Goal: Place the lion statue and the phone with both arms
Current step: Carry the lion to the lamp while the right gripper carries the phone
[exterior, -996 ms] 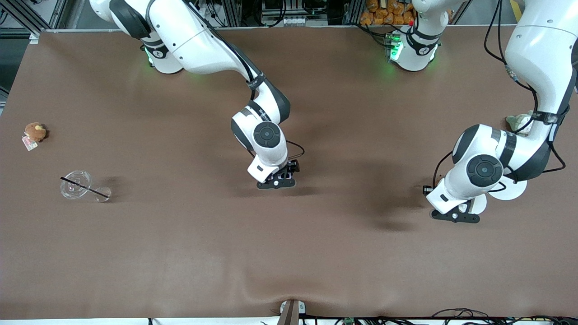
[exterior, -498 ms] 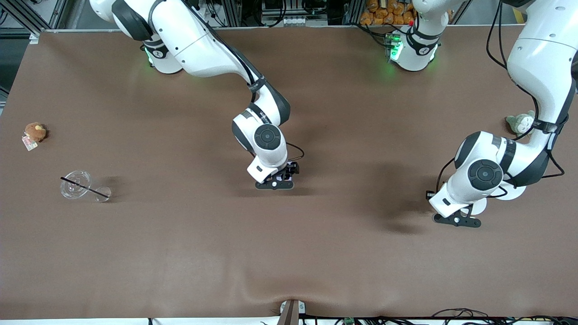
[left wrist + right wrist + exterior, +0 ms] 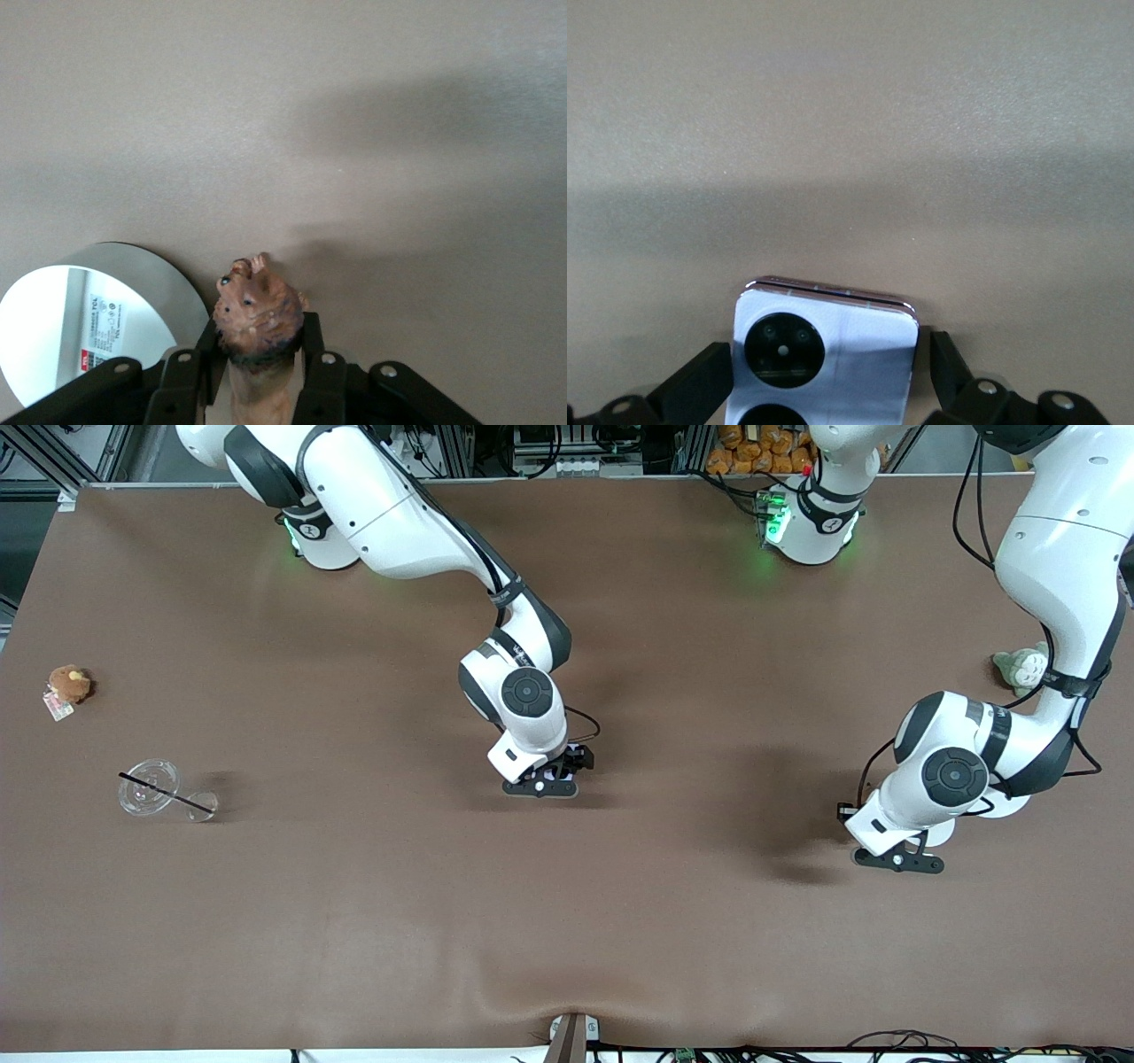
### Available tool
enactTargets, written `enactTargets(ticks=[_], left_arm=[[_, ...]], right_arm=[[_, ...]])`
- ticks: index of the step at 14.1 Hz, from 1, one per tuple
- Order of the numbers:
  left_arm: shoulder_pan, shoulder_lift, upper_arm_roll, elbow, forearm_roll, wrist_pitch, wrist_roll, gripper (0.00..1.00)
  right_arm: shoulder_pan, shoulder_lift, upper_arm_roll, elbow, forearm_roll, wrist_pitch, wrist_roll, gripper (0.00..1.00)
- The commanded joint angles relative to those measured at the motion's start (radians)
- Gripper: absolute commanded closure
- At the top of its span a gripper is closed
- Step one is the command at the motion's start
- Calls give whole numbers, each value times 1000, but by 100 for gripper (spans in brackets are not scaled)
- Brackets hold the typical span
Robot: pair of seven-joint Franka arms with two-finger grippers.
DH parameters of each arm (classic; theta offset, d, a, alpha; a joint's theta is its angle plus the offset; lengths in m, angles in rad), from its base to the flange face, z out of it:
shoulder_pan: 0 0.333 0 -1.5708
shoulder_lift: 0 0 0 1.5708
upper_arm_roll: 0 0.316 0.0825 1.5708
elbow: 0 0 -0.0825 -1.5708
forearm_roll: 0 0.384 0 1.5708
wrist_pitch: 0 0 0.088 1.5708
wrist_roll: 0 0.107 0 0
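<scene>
The left gripper (image 3: pixel 259 376) is clamped on the lion statue (image 3: pixel 257 319), head outward, just above the table (image 3: pixel 620 921) beside a white disc (image 3: pixel 80 323) at the left arm's end. The right gripper (image 3: pixel 833 376) spans the phone (image 3: pixel 824 350) at its widest over mid-table, likely so it can be gripped. Bare cloth surrounds both; the table edges are well apart.

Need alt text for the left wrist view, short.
The left hand is shut on a small brown lion statue, head pointing outward over the brown table. A round white disc with a printed label lies beside it.
</scene>
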Motion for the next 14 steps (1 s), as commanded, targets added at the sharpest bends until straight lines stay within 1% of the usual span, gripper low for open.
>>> enactTargets(ticks=[1, 6, 7, 8, 9, 13, 14], left_arm=[[19, 13, -8, 4, 23, 19, 5, 100], [8, 23, -9, 9, 20, 19, -7, 100], [8, 23, -9, 9, 20, 19, -7, 78], [8, 23, -9, 9, 20, 19, -7, 23], [14, 23, -9, 7, 15, 19, -5, 0], [13, -5, -22, 7, 12, 17, 7, 0], [14, -13, -31, 6, 11, 13, 7, 0]], right_arm=[[5, 18, -5, 30, -16, 0, 70, 0], [6, 20, -3, 25, -14, 2, 119, 0], [6, 20, -3, 24, -9, 0, 127, 0], [8, 20, -3, 21, 0, 0, 144, 0], [8, 20, -3, 21, 13, -1, 171, 0], [12, 20, -5, 19, 26, -4, 198, 0], [15, 20, -3, 19, 26, -6, 196, 19]])
